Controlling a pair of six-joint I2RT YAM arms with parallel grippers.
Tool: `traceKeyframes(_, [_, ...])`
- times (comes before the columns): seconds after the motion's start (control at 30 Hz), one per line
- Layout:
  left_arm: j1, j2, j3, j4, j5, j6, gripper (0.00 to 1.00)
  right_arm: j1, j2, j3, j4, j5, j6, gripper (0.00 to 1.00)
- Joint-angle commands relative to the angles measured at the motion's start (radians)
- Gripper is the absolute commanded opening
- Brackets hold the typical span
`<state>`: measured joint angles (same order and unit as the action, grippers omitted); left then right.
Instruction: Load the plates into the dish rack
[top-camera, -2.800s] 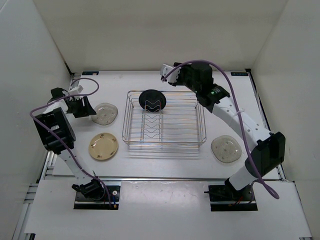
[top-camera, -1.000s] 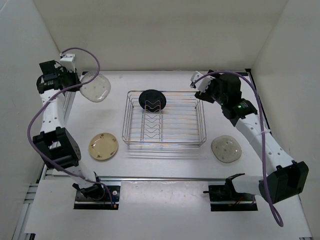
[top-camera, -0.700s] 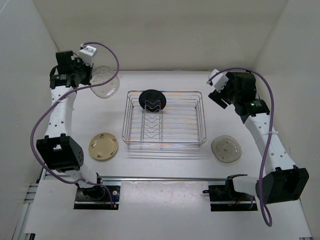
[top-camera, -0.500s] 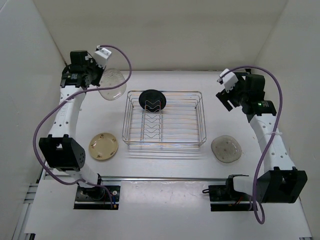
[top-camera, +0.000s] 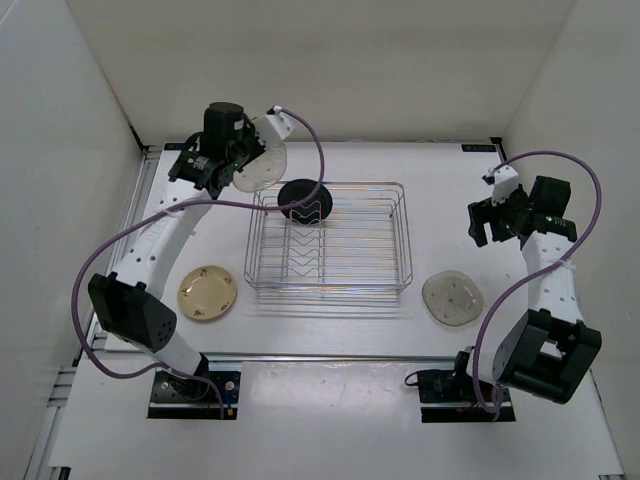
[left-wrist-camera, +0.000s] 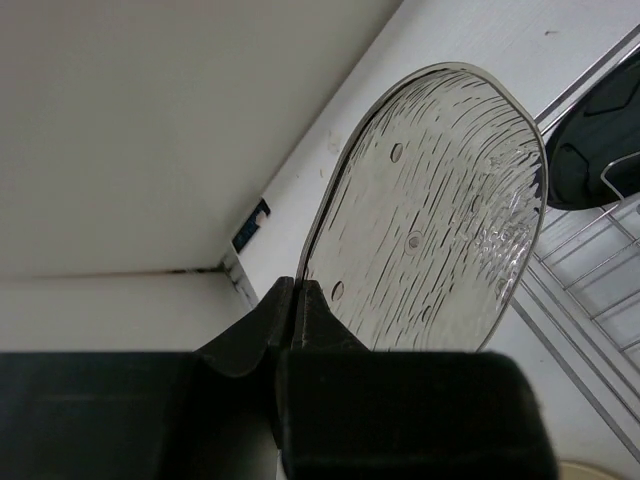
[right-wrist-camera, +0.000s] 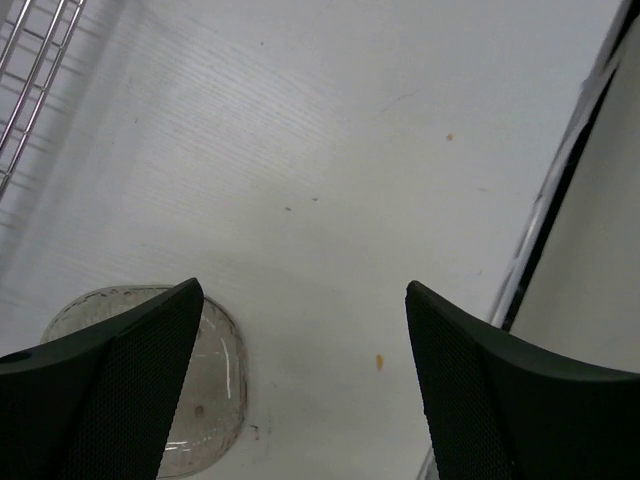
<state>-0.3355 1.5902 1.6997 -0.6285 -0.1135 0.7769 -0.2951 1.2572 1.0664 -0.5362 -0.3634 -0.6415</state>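
Note:
My left gripper (top-camera: 243, 160) is shut on the rim of a translucent greyish plate (top-camera: 264, 164), held on edge in the air above the back left corner of the dish rack (top-camera: 330, 283). The left wrist view shows the fingertips (left-wrist-camera: 293, 292) pinching that plate (left-wrist-camera: 430, 210). A black plate (top-camera: 305, 200) stands upright in the rack's back left slots. A cream speckled plate (top-camera: 207, 293) lies flat left of the rack. Another translucent plate (top-camera: 452, 298) lies flat to the rack's right. My right gripper (top-camera: 488, 222) hangs open and empty above the table, beyond that plate (right-wrist-camera: 215, 395).
White walls close in the table on the left, back and right. A black strip (right-wrist-camera: 560, 190) runs along the table's right edge, close to my right gripper. The rack's wire corner (right-wrist-camera: 30, 60) shows at the top left of the right wrist view.
The left arm has carried the translucent plate up and rightward to the rack's back left corner. The right arm has swung away from the rack toward the right wall, its jaws widening.

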Motion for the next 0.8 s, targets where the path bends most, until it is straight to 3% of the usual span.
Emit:
traceKeyframes(0.0, [-0.077, -0.091, -0.015, 0.087, -0.094, 0.139, 0.1, -0.051, 0.036, -0.011, -0.025, -0.136, 0.037, 0.86])
traceKeyframes(0.37, [-0.258, -0.148, -0.19, 0.246, -0.192, 0.456, 0.1, -0.108, 0.103, -0.002, -0.025, -0.219, 0.077, 0.89])
traceKeyframes(0.47, [-0.284, -0.157, -0.279, 0.272, -0.192, 0.495, 0.1, -0.127, 0.125, -0.002, -0.025, -0.247, 0.086, 0.9])
traceKeyframes(0.77, [-0.361, -0.148, -0.333, 0.325, -0.183, 0.576, 0.1, -0.168, 0.145, -0.022, 0.005, -0.292, 0.086, 0.91])
